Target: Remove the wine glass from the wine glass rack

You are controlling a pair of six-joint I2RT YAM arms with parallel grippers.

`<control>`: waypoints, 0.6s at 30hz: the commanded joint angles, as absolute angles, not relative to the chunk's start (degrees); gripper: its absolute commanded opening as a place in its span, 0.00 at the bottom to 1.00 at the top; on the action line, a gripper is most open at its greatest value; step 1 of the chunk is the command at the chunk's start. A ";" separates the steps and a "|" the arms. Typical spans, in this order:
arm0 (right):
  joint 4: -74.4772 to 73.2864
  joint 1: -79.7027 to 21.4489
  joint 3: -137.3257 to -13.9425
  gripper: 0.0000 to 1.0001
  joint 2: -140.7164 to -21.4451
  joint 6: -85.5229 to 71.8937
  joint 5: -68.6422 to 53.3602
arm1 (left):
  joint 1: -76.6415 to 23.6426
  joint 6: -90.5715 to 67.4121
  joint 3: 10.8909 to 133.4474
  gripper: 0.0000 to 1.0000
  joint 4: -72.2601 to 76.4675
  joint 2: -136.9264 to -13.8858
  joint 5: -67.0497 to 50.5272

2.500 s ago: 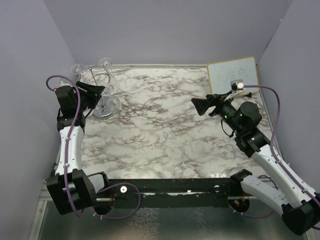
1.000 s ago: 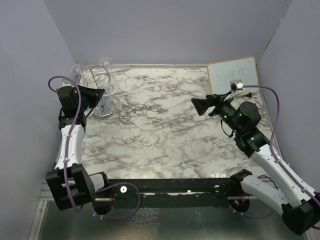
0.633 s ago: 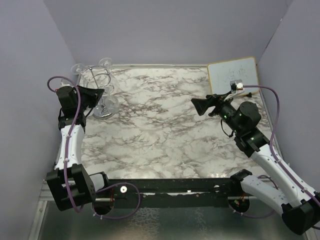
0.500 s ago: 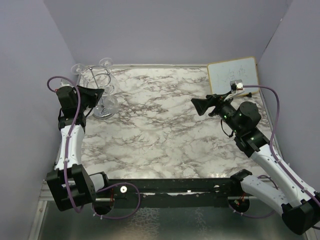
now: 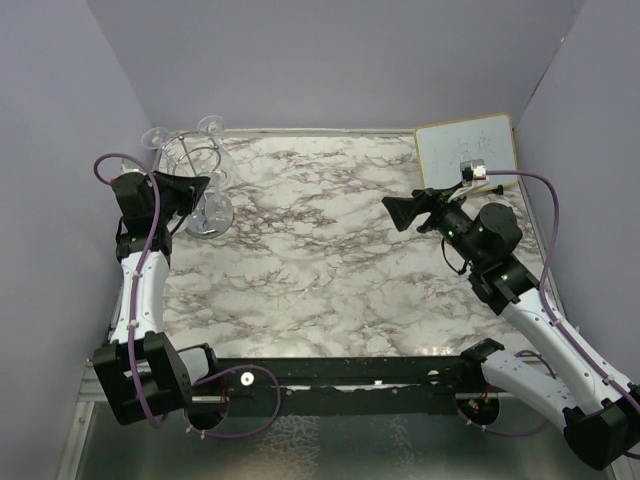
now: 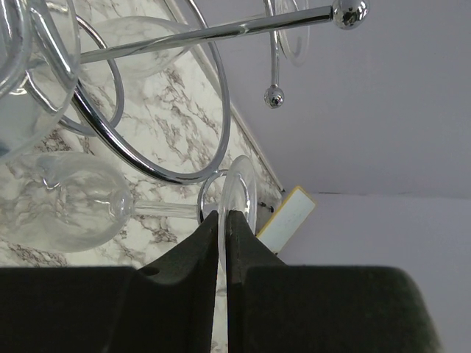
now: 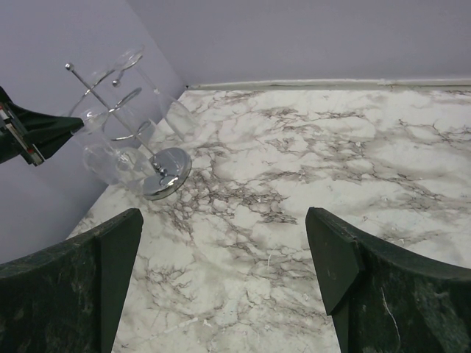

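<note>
The wine glass rack (image 5: 192, 158) is a chrome wire stand at the table's far left, with a round mirror base (image 5: 207, 224). It also shows in the right wrist view (image 7: 110, 110). Clear wine glasses hang on it. My left gripper (image 5: 205, 184) is up against the rack. In the left wrist view the gripper (image 6: 223, 215) is shut on the round foot of a wine glass (image 6: 241, 195). That glass's stem and bowl (image 6: 70, 209) lie sideways to the left, under a chrome loop (image 6: 221, 125). My right gripper (image 7: 224, 272) is open and empty above the table's middle right.
A small whiteboard (image 5: 465, 148) lies at the far right corner. Purple walls close in the table at the left, back and right. Other glasses' feet (image 5: 210, 125) stick out at the rack's top. The rack's rod ends in a chrome ball (image 6: 349, 12).
The left arm has shifted slightly back and left with the glass foot in its fingers, and the glass bowl by the rack's base has moved a little. The right arm has not moved.
</note>
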State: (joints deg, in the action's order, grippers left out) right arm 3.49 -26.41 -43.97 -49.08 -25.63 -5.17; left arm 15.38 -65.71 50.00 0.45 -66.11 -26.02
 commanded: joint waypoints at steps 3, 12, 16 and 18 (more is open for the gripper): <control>4.57 -26.45 -43.74 0.94 -48.87 -25.05 -3.82 | 15.51 -68.07 51.53 0.00 3.01 -64.64 -28.96; 4.47 -26.46 -43.59 0.94 -48.80 -25.05 -3.87 | 15.60 -70.17 50.98 0.00 5.09 -64.39 -30.58; 4.40 -26.46 -43.55 0.94 -48.75 -25.09 -3.78 | 15.55 -70.53 51.06 0.00 5.10 -63.70 -30.67; 4.39 -26.44 -43.59 0.94 -48.76 -25.08 -3.70 | 15.56 -70.66 51.15 0.00 5.07 -63.50 -30.67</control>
State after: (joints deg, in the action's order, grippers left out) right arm 3.49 -26.41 -43.97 -49.08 -25.63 -5.15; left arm 15.38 -69.49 50.00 1.32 -65.91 -28.64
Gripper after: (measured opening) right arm 0.940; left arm 0.084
